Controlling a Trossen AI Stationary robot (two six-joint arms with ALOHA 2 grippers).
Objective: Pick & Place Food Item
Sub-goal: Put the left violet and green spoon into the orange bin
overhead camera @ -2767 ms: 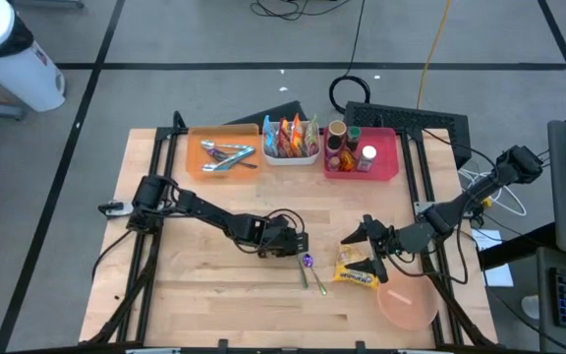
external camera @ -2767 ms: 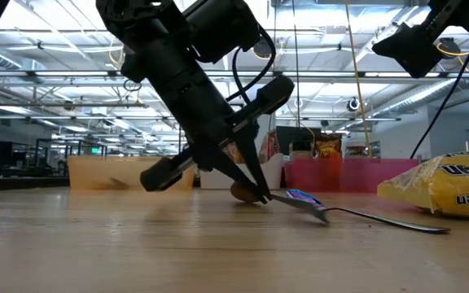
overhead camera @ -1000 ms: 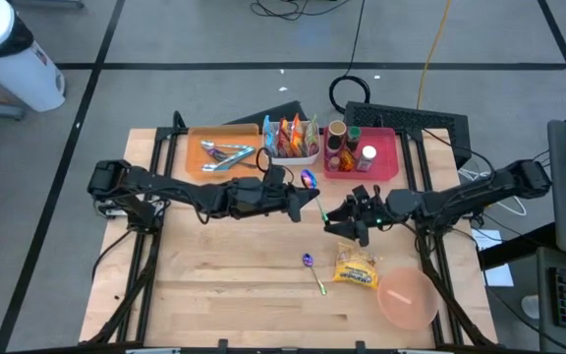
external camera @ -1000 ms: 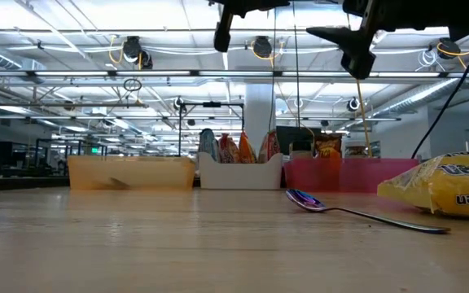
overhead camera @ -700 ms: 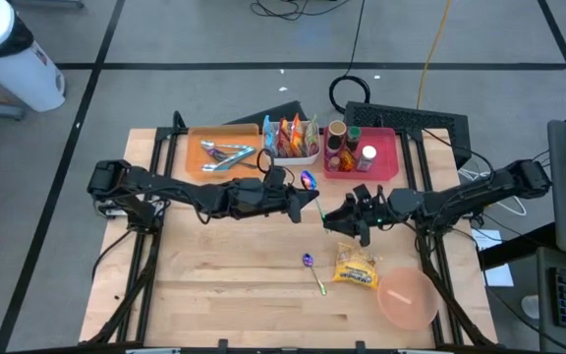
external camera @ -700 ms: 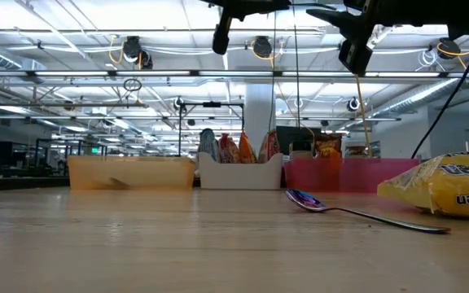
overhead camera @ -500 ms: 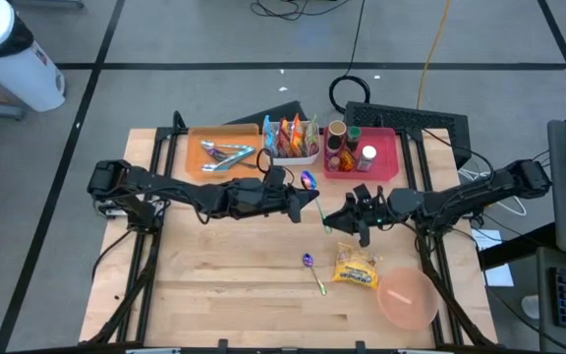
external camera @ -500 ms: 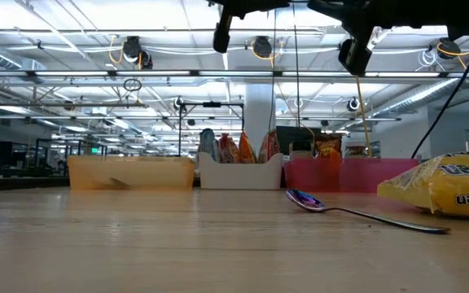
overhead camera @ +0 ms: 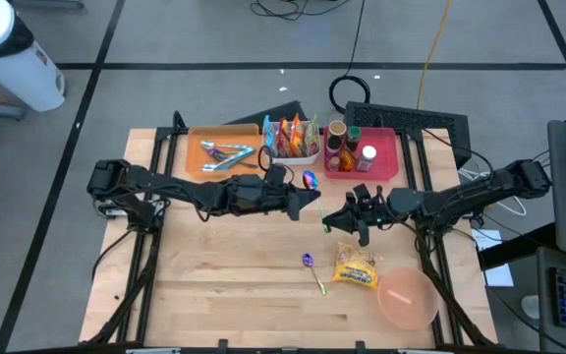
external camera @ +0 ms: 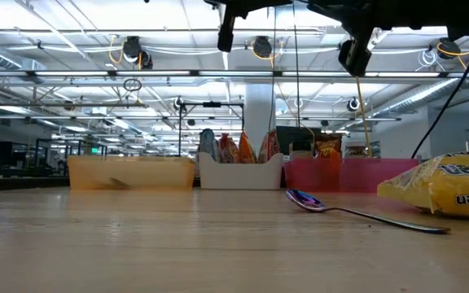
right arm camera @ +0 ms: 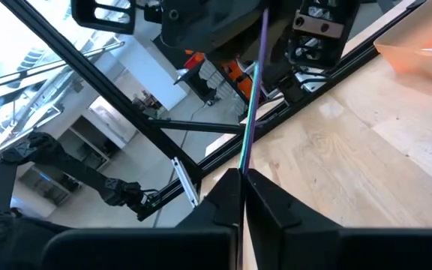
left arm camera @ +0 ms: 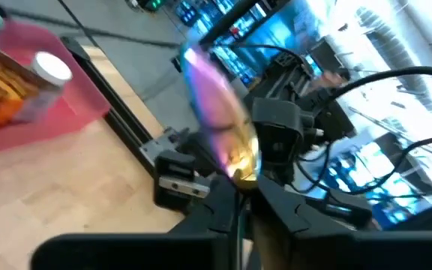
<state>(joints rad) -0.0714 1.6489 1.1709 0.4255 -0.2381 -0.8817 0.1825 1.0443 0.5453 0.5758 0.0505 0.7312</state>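
Table (overhead camera: 214, 285): your arms meet mid-air | left gripper (overhead camera: 314, 196) pinches spoon (overhead camera: 310, 181) near bowl | right gripper (overhead camera: 334, 224) clamped on its handle, contact partly hidden | ramen (overhead camera: 356, 267) lies near-right.

Orange tray (overhead camera: 197, 149) at eleven o'clock, pink bin (overhead camera: 381, 167) at one, pink bowl (overhead camera: 408, 303) at five.

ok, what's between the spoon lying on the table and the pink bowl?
The yellow noodle packet lies there; the high view shows it.
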